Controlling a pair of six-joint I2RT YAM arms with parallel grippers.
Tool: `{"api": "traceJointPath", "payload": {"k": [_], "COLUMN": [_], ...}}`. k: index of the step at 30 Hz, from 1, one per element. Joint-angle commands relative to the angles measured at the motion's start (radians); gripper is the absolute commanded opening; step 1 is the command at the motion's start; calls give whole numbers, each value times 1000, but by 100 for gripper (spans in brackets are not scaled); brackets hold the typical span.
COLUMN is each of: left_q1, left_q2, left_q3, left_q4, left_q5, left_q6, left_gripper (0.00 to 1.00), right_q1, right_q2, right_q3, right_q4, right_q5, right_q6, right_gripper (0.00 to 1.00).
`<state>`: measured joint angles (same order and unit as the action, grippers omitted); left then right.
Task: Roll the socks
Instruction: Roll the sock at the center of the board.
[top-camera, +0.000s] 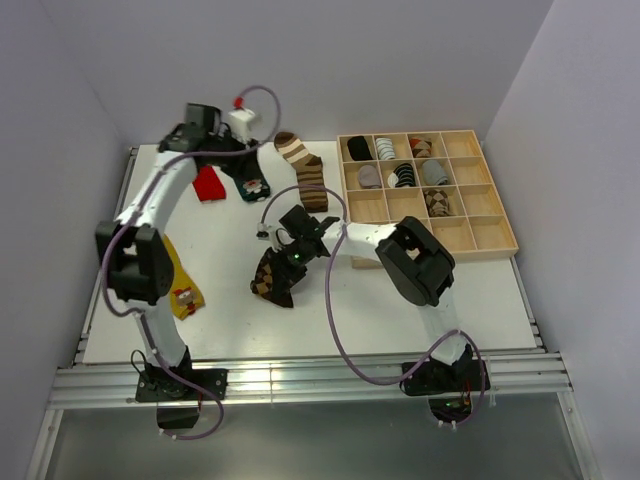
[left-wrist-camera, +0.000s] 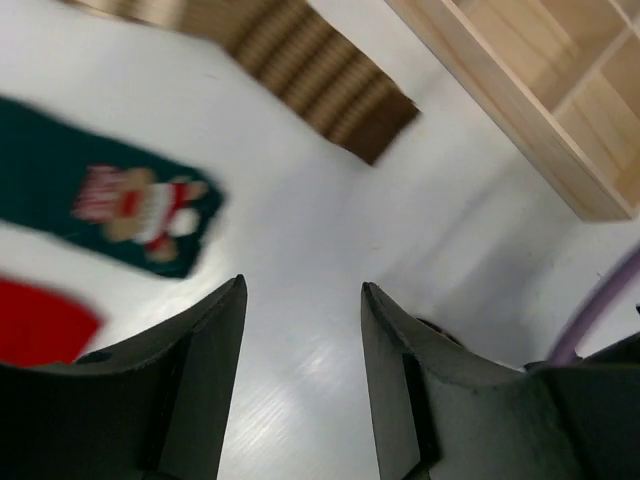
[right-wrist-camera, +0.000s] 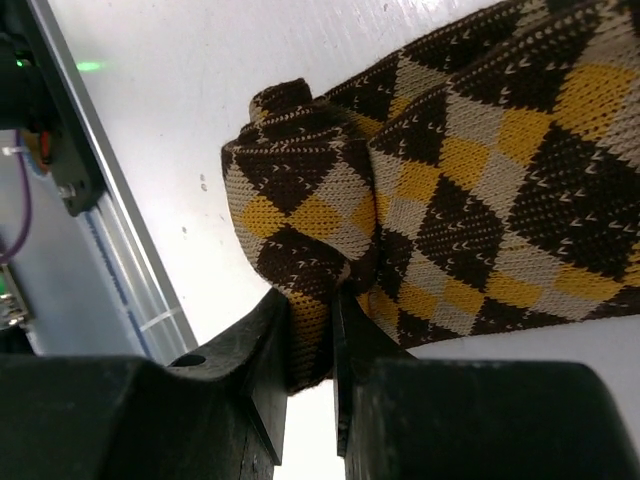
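Step in hand, as we judge it: rolling of argyle sock. Right end effector is clamped on a fold of it. Fabric is pinched between both fingers just below a bunched knob at one end. Rest of the sock lies ahead and to the right of the fingers, flat on the surface.

Left end effector has jaws apart w/ nothing between, only bare surface under them. Teal sock lies ahead-left of it, red sock close on its left, striped sock further ahead, wooden tray ahead-right. View is blurred.

Roll looks barely begun: one bunched turn, most of the length loose. Next move prob. calls for the left arm to pin the loose end while the right turns the bunch over it. Risk: thin pinch may slip.
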<state>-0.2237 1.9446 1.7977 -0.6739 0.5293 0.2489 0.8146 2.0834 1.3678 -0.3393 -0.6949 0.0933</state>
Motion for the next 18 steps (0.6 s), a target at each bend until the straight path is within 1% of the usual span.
{"api": "traceJointPath", "payload": {"k": [1,2,3,4,5,6,7,8,9,10,11,12,13,18], "left_q1": [70,70,70,69,64,44,28,11,-26,-46,-64,-106,-126,-232], "left_q2": [-157,-185,-247,-281,-314,-382,-419,-456,-533,-570,-604,-665,-693,-837], "left_q3": [-18,-74,-118,-165,-261,-317,-377,-503,-568,-628,-737,-783,-861,-1037], "left_q4": [47,39,51,60,59,72,89,108,150,169,184,201,226,290], "left_q5": [5,5,-9,-17,-23,-69,-101,-123,-165,-176,-189,-204,-207,-207], "left_q6": [59,96,128,197,251,289,365,401,430,484,504,516,530,553], "left_gripper": [55,55,55,57,57,57,57,57,57,58,59,59,61,63], "right_q1": [-12,-15,-17,-22,-25,-28,-31,-37,-40,-43,-51,-55,-58,-71], "right_q2": [109,124,132,139,161,170,182,190,210,217,225,237,241,264], "right_q3": [-12,-1,26,42,57,74,106,120,146,157,166,174,186,220], "right_q4": [-171,-185,-199,-233,-253,-271,-308,-323,-337,-361,-371,-375,-385,-395], "right_q5": [140,135,129,123,115,110,110,109,103,100,98,97,94,69], "right_q6": [-18,-20,-21,-23,-26,-29,-30,-32,-33,-33,-35,-35,-36,-37], "right_gripper": [1,1,2,2,2,3,3,3,4,4,4,4,4,7]}}
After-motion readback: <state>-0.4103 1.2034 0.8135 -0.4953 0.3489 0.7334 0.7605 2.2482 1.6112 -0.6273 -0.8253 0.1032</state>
